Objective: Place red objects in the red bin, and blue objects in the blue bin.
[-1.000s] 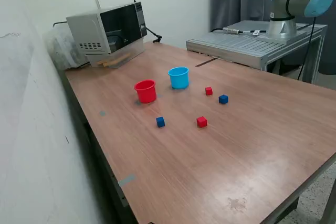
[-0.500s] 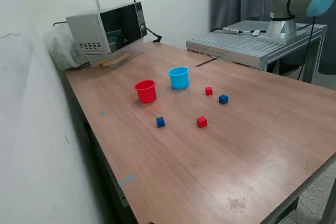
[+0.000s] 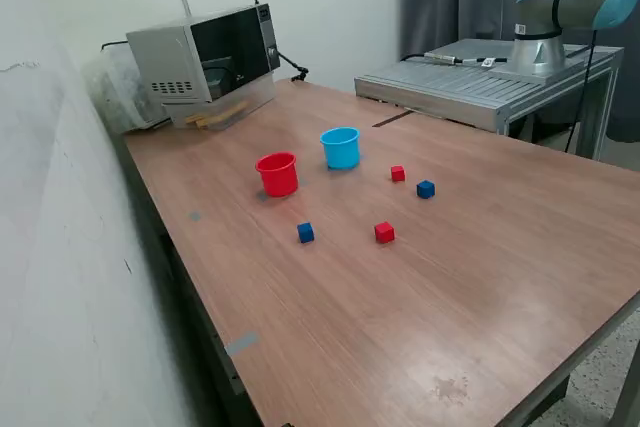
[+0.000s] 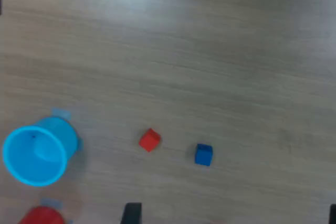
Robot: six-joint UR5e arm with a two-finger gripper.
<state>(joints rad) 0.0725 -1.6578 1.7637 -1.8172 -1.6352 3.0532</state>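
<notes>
Four small cubes are spread over the wooden worktop [image 3: 480, 247], none of them inside a cup. In the exterior view, one red cube [image 3: 398, 173] is set just beside a blue cube [image 3: 426, 188], a short way to the exterior view's right of the light blue cup [image 3: 340, 147]. The same pair is seen from above in the wrist view, the red cube [image 4: 149, 140] being the nearer to the light blue cup [image 4: 35, 153], which stands upright and empty. The second red cube [image 3: 384, 232] and the second blue cube [image 3: 305, 232] are placed nearer the camera, apart from each other. The red cup [image 3: 277, 173] is stood upright beside the light blue one. A microwave oven [image 3: 205, 57] is placed at the far corner. The hand is barely seen, only dark tips showing at the wrist view's edge; it is open.
</notes>
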